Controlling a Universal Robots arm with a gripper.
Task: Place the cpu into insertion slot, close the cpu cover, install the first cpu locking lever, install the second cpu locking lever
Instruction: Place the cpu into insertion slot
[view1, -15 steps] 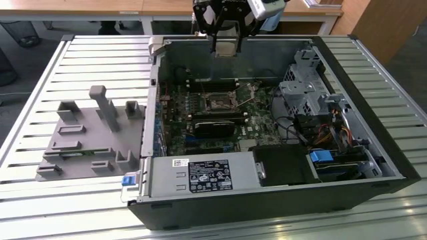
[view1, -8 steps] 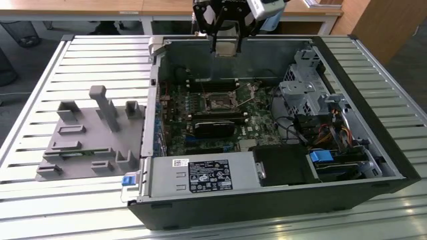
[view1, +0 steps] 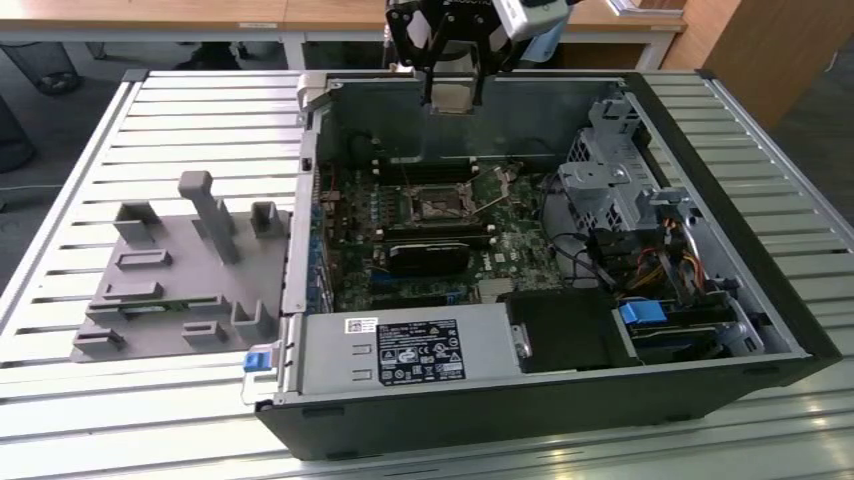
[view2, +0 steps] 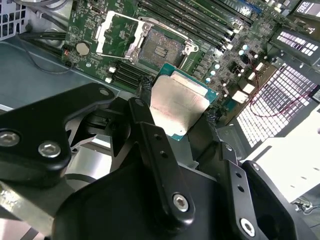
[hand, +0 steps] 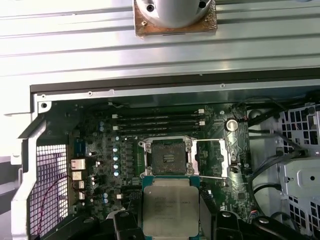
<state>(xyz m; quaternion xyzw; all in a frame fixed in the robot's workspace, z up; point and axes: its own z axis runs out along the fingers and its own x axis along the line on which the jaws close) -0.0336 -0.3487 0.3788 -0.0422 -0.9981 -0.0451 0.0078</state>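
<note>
The gripper (view2: 178, 107) is clenched on the chip (view2: 176, 98): its black fingers (view2: 150, 131) press against two opposite edges, and the chip's silver top faces the camera in both wrist views. The chip hangs in the air above the open computer case (view1: 534, 420), clear of the green board (hand: 102, 165); in the exterior view it sits up over the case's far wall. Below it, the socket (hand: 167, 157) lies bare near the middle of the board, its dark square recess uncovered. The silver cover (hand: 212, 157) is swung open and stands tilted up from the board, touching the socket's side. Past the socket run the long black memory slots (hand: 157, 122), toward the board's far edge. The case rests on a slatted metal table (view1: 134, 410), with a grey holder block (view1: 187, 270) just beside it on the exterior view's left.
</note>
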